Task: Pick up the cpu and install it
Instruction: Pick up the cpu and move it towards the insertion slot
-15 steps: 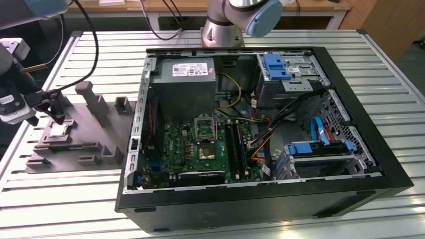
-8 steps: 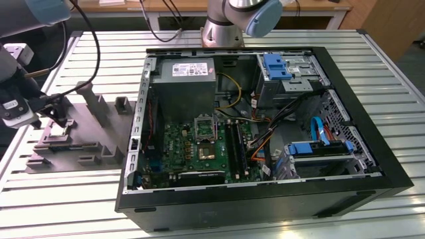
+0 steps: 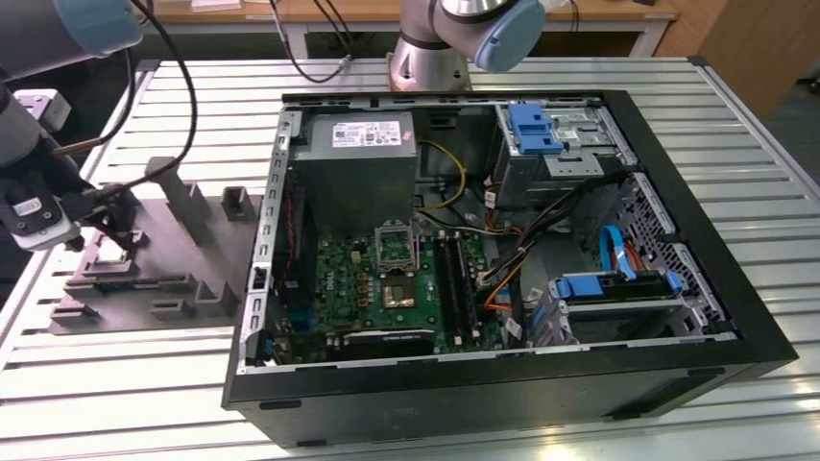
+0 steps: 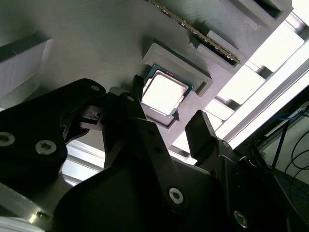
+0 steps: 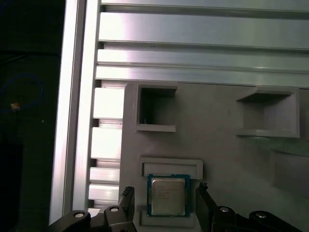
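The cpu [image 5: 167, 195] sits flat in a little recessed pocket of the grey holder [image 5: 217, 159], out on the bench [image 3: 717, 106] beside the open PC case [image 3: 513, 240]. The tool [image 5: 165, 193] hangs right over it, spread wide, one finger each side and apparently not touching. I'd guess the pocket keeps the chip square for an edge pinch.

Cpu [image 5: 167, 195]: shiny metal top. Tray [image 5: 222, 159]: matt gry plastic. Hand [image 5: 164, 191]: matt blk. Table [image 5: 193, 29]: ribbed metal, glossy.
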